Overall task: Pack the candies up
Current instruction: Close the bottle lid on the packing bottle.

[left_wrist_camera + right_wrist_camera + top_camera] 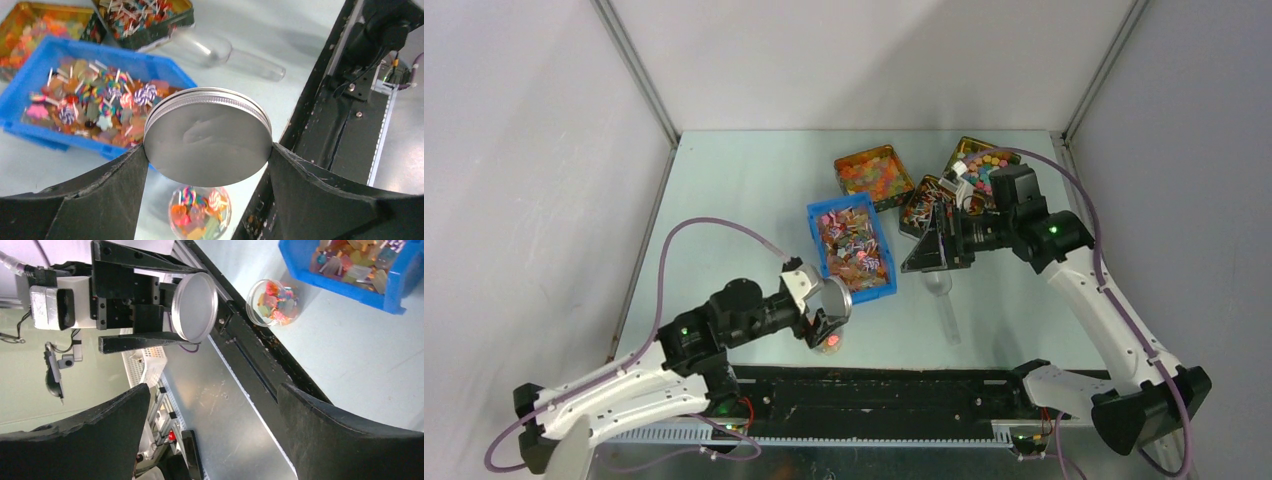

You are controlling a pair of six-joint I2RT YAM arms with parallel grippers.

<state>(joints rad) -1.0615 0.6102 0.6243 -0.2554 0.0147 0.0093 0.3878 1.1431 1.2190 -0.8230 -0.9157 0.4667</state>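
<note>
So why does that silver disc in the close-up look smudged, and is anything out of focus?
Left wrist view: the lid shows a smeared reflection on its dull face, not a clear mirror image; the jar below it and the far gold tin look soft. Right wrist view: the picture is tilted, the near fingers dark and undetailed. Top view: even light, faint shadows.

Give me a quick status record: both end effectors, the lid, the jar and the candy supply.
left end effector: shut on lid, gripping it by its rim
lid: round, silver, held in the air by the jar, not on it
jar: open, standing on the table, candies inside
right end effector: open, holding nothing
blue bin: holds many candies
</note>
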